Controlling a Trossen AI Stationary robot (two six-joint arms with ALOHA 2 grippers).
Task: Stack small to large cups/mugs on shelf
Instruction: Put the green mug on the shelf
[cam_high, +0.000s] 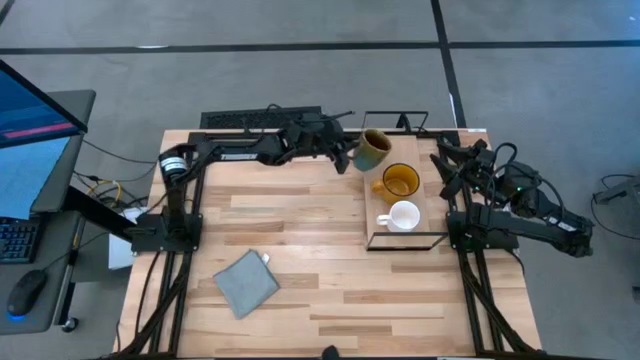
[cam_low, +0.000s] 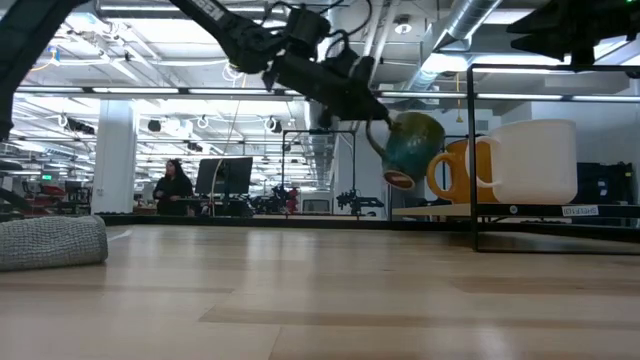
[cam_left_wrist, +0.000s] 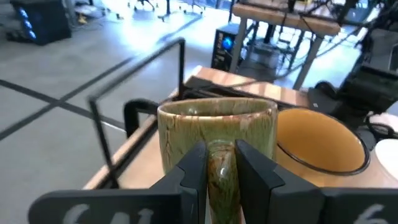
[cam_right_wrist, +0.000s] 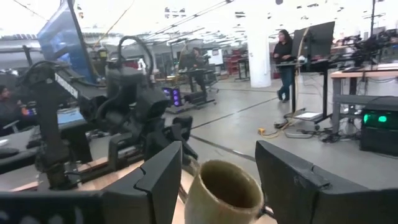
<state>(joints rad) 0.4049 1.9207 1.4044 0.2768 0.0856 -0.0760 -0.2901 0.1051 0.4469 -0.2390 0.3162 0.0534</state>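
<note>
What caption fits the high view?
Left gripper carries the olive mug by the shelf.

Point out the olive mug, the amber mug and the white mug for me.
olive mug (cam_high: 374, 148), high view, on its body.
amber mug (cam_high: 400, 181), high view, inside its opening.
white mug (cam_high: 404, 215), high view, inside its opening.

The left tool (cam_left_wrist: 219, 171) hides the olive mug's (cam_left_wrist: 214, 134) handle.

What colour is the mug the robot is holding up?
Mottled olive-green with brown streaks; the mug shows best in the left wrist view.
</note>
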